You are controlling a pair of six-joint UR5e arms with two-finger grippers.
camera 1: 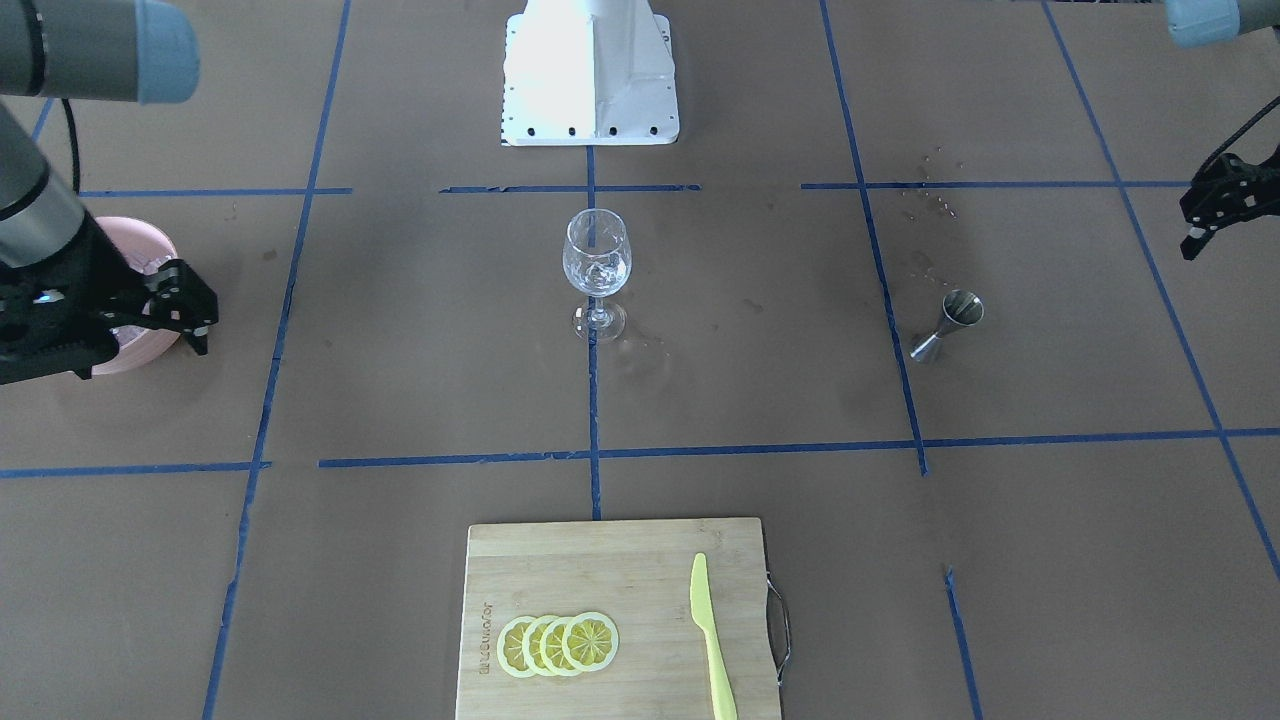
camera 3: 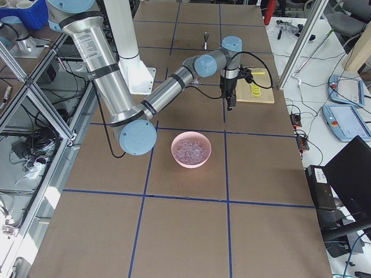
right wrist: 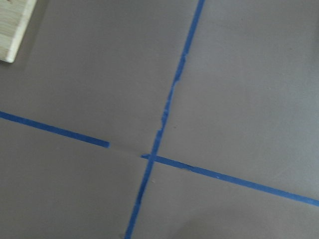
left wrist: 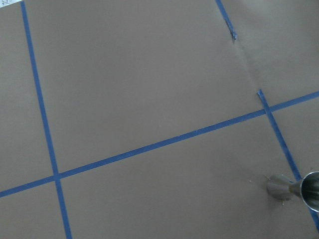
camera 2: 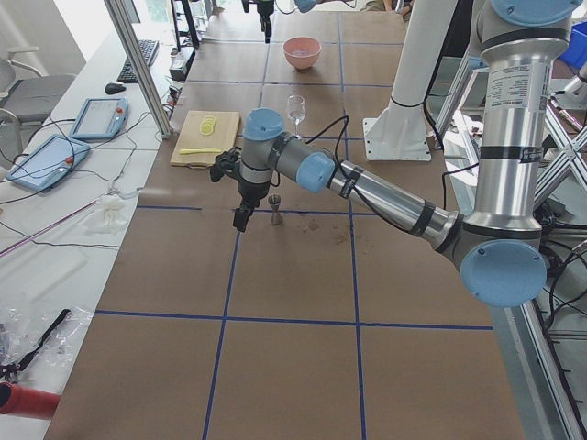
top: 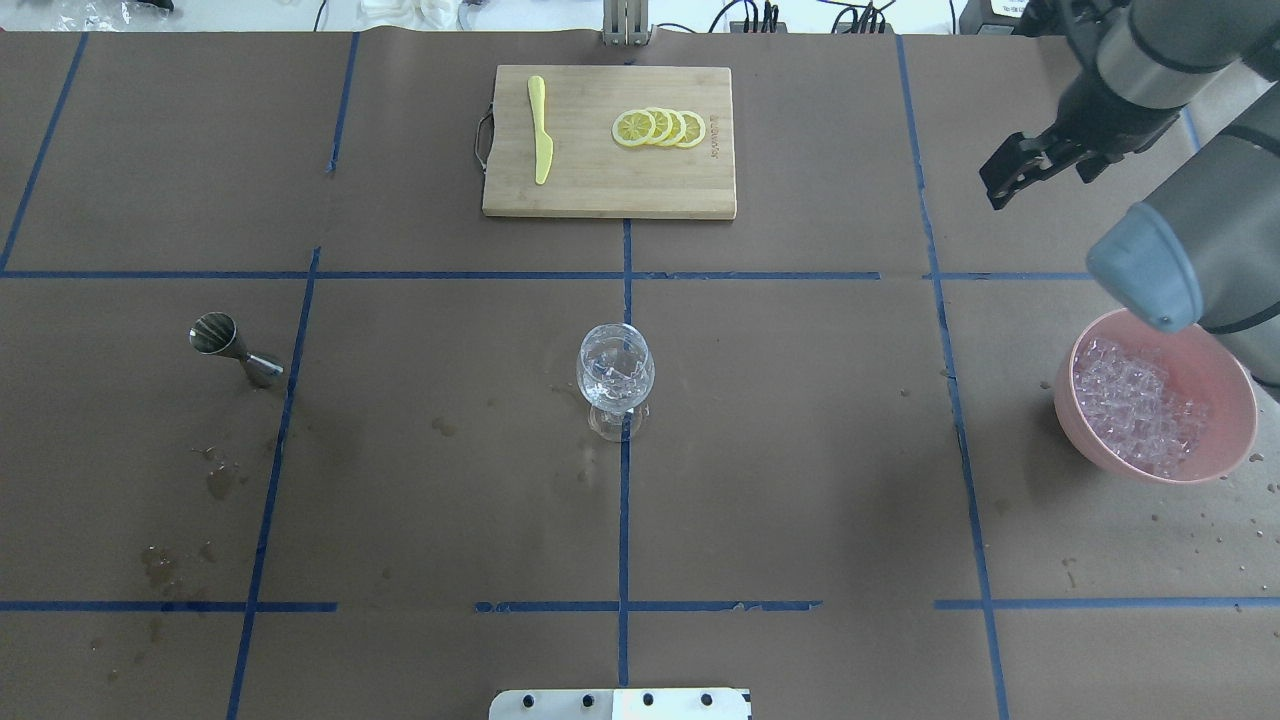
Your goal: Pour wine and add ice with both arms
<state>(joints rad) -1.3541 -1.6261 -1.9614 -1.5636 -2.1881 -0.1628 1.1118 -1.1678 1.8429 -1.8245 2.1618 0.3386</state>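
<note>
A clear wine glass (top: 614, 375) stands at the table's middle with a few clear ice cubes in its bowl; it also shows in the front view (camera 1: 596, 265). More ice (top: 1135, 405) is heaped in a pink bowl (top: 1240, 440) at the right side. My right gripper (top: 1003, 185) hangs above the table beyond the bowl, is open and holds nothing; the front view shows it (camera 1: 195, 330) beside the bowl (camera 1: 140, 240). My left gripper (camera 1: 1192, 243) hangs high at the left side, is open and empty. A steel jigger (top: 232, 348) stands near it.
A wooden cutting board (top: 600, 190) at the far edge carries lemon slices (top: 660, 127) and a yellow knife (top: 540, 140). The white pedestal (camera 1: 590, 80) stands at the robot's side. Wet stains (top: 215, 480) lie near the jigger. The left wrist view shows the jigger (left wrist: 299, 188) at its lower right.
</note>
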